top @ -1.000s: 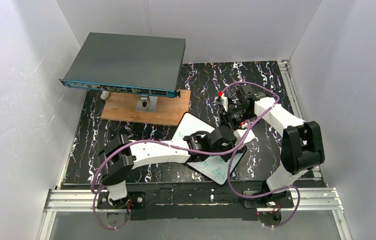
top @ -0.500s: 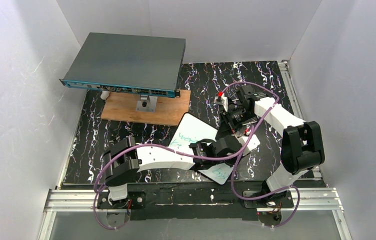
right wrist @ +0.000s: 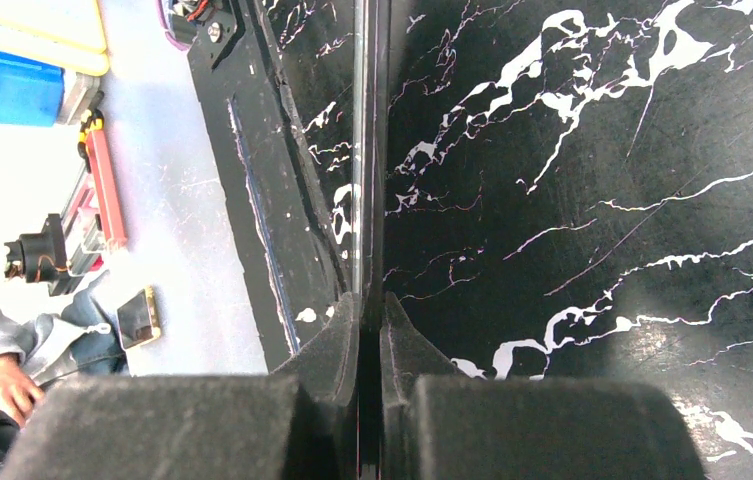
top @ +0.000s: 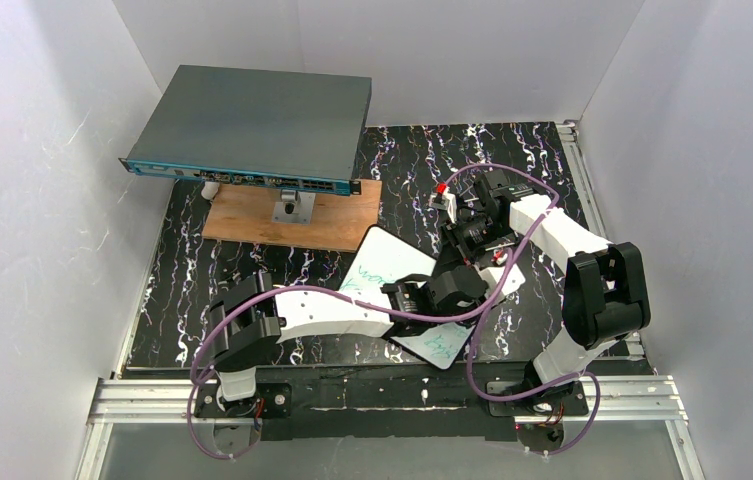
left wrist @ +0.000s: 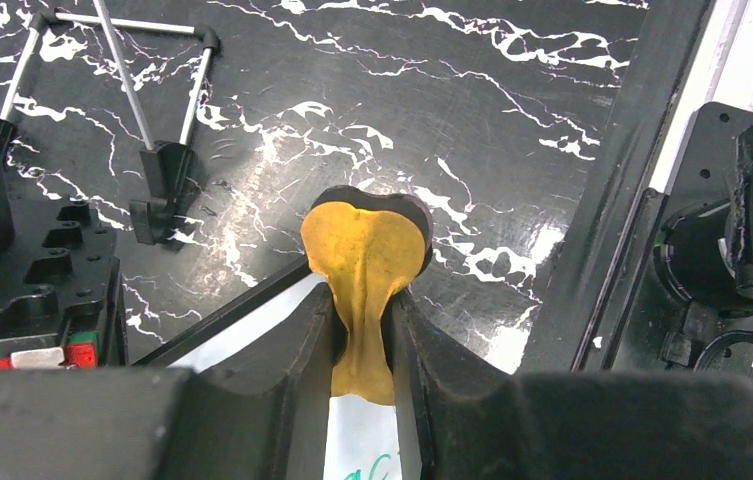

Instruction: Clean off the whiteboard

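1. The whiteboard (top: 392,256) is held up at a tilt above the black marbled counter (top: 182,290), just ahead of the arm bases.
2. The right gripper (right wrist: 370,312) is clamped on the board's thin edge and appears to be steadying it.
3. The left gripper (left wrist: 362,300) is pinched on a yellow eraser pad (left wrist: 367,235) with a dark backing. The pad's tip sits at the board's edge, with bare counter beyond.
4. Over the last second the left arm has drawn back toward its base, dragging the pad across the board's near half. The broad green scrawl there still shows.
5. In the last half-second the pad only nudged toward the right edge.
6. The task looks partway done: the green lines (top: 372,272) on the far-left part are untouched, so further strokes are likely needed there and over the near scrawl.
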